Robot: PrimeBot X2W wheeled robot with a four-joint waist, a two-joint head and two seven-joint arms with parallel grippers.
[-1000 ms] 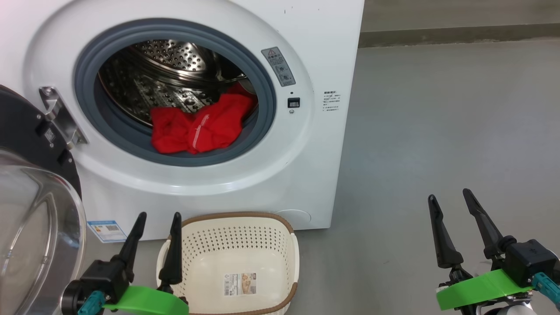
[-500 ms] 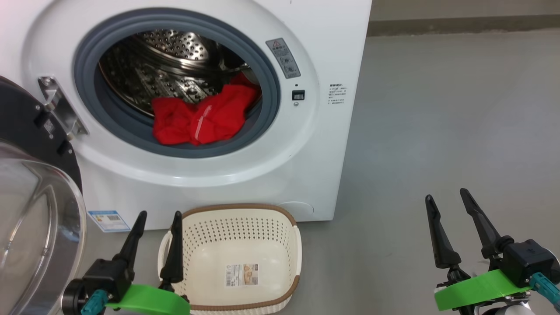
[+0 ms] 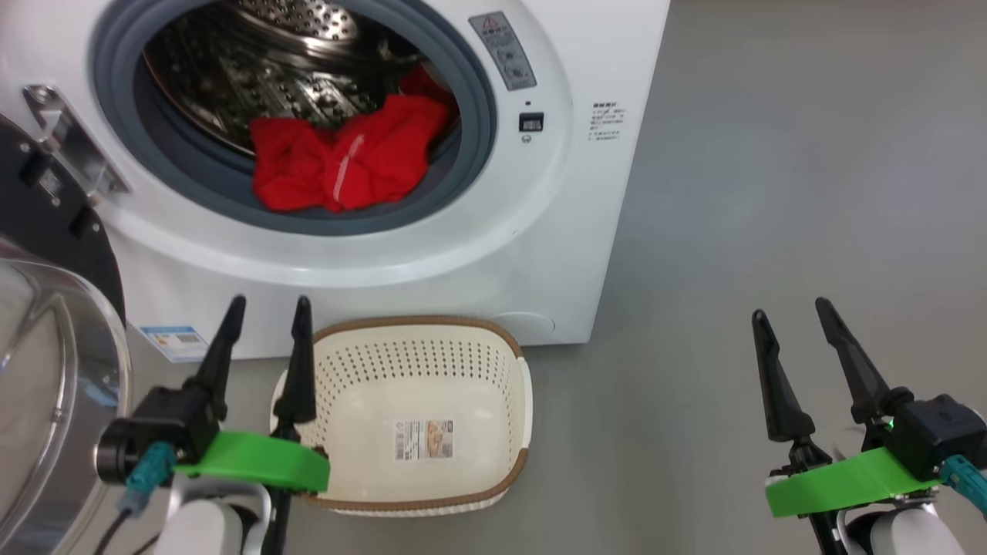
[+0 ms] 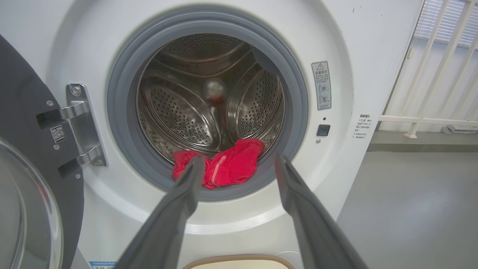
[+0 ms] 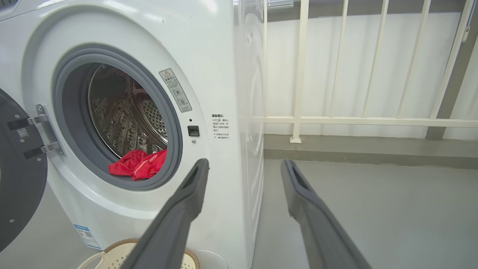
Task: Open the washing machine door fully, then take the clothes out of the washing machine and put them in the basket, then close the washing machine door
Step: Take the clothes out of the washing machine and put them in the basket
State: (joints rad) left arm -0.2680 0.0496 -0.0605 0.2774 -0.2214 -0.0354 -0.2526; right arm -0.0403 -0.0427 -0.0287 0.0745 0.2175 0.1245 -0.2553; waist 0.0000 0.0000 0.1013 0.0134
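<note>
One reach: with left tool (image 3: 268, 302) spread wide and empty, go straight ahead past gasket (image 4: 121, 112), pinch clothes (image 4: 235, 164), lift clear.

a plain, bare laundry corner, more like a utility space or balcony than a furnished room; whether it belongs to a home or a test site cannot be told. a big white front-loading washing machine (image 3: 586, 231) stands directly on a smooth grey floor (image 3: 786, 200). its round door (image 3: 46, 220) hangs open at the hinge side, and red clothes (image 3: 347, 166) lie at the mouth of the perforated steel drum (image 4: 179, 112). a small cream basket (image 3: 420, 325) sits on the floor just in front of it. beside the machine, a white railing (image 5: 358, 121) of thin bars runs along a white wall (image 5: 317, 67) above a low grey kerb (image 5: 373, 147). a blue label (image 3: 173, 341) and a warning sticker (image 4: 321, 85) mark the machine's front.
</note>
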